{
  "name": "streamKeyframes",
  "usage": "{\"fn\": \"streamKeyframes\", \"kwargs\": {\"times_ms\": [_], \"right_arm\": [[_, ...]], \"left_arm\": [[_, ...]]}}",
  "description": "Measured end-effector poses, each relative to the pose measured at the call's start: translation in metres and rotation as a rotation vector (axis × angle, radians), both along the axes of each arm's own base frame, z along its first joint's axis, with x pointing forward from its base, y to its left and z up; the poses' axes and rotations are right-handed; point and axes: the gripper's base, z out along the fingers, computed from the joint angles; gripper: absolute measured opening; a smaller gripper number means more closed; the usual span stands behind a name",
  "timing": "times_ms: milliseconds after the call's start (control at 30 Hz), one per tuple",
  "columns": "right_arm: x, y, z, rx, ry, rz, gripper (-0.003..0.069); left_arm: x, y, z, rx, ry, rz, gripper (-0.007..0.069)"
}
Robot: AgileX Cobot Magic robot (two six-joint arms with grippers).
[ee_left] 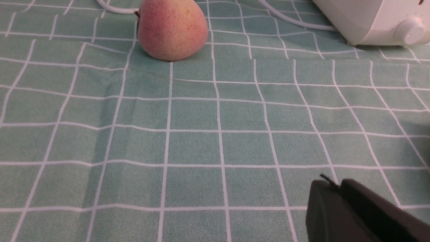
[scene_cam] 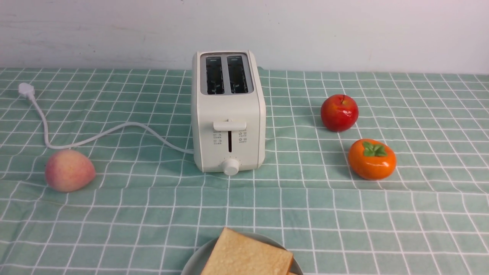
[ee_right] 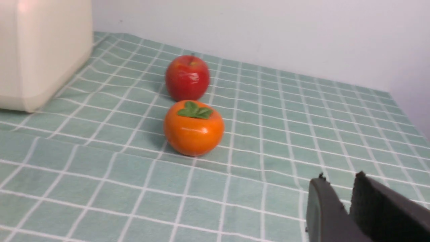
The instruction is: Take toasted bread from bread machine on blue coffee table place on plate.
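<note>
Square, tan-faced toast slices (scene_cam: pixel 246 256) lie overlapping on the round grey-green plate (scene_cam: pixel 196 259), at six o'clock from the cream two-slot toaster (scene_cam: pixel 229 133) on the blue-green gridded bench (scene_cam: pixel 153 225). From the toaster, the glossy red apple (scene_cam: pixel 339 113) sits toward two o'clock. The left pincer's (ee_left: pixel 331 188) tips are nearly together; the right pincer (ee_right: pixel 341 181) is slightly spread, empty.

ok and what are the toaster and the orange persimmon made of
The cream-white boxy toaster looks like satin plastic, judging by its soft, even sheen. The round orange persimmon with green leaves could be glossy plastic, given its sharp highlights, though real fruit isn't ruled out.
</note>
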Motion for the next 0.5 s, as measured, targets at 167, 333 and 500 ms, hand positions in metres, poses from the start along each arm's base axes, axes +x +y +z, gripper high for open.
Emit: {"fn": "streamKeyframes", "kwargs": {"times_ms": [167,333,500], "right_arm": [[0.000,-0.004,0.000,0.054,0.001,-0.060,0.0146],[-0.004,-0.005,-0.006,0.221,-0.010,-0.088,0.0150],[-0.008,-0.005,-0.031,0.280,0.026,-0.103,0.0157]], "left_arm": [[0.000,0.000,0.000,0.000,0.000,0.000,0.0039],[0.000,0.000,0.000,0.000,0.000,0.000,0.0043],[0.000,0.000,0.000,0.000,-0.002,0.000,0.0051]]}}
